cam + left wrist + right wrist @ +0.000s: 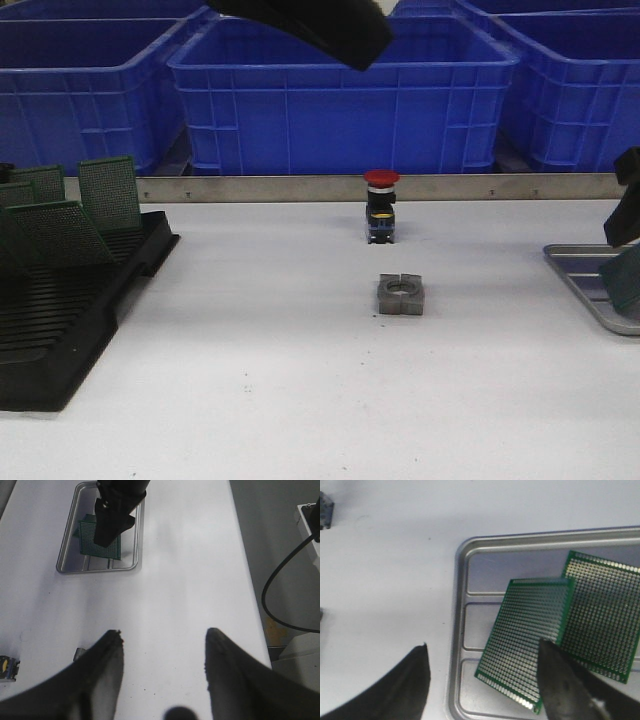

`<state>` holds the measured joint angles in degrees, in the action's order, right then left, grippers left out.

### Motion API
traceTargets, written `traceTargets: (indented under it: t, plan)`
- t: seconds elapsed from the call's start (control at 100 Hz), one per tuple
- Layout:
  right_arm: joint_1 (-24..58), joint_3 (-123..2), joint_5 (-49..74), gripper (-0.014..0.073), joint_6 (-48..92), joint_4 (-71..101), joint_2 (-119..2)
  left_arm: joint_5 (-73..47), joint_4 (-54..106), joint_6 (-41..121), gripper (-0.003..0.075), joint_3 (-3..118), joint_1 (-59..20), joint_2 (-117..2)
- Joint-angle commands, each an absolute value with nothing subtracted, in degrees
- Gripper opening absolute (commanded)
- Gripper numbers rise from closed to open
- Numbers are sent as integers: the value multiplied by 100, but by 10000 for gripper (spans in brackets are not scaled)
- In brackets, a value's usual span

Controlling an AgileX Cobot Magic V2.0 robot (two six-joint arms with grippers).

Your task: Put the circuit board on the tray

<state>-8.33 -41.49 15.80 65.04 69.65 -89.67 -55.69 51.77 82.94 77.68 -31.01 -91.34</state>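
Note:
In the right wrist view a green circuit board (527, 635) lies in the grey tray (457, 630), its far edge overlapping a second green board (605, 620) beside it. My right gripper (482, 647) is open just above the tray, the fingers wide apart. One fingertip (555, 665) hides part of the first board's right edge, and nothing is clamped between them. The front view has the tray (580, 275) at the table's right edge, with the right gripper (625, 205) over it. My left gripper (162, 632) hangs open and empty high over the bare white table.
A black slotted rack (60, 320) at the left holds several upright green boards (108, 192). A red-capped push button (381, 205) and a grey metal block (401, 294) stand mid-table. Blue bins (340, 100) line the back behind a metal rail (300, 188).

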Motion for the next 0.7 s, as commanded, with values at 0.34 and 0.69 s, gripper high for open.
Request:
traceTargets:
  t: [0.34,0.69]
  plan:
    - [-858,-4274,1750,-60,6581,6341,-7468,-5779,5471,7441,-17,7937,-2156,-8455]
    - [-852,-3448,999,-60,6840,6341,-5960,-3947,5470,6875,-17,7087,-1660,-7190]
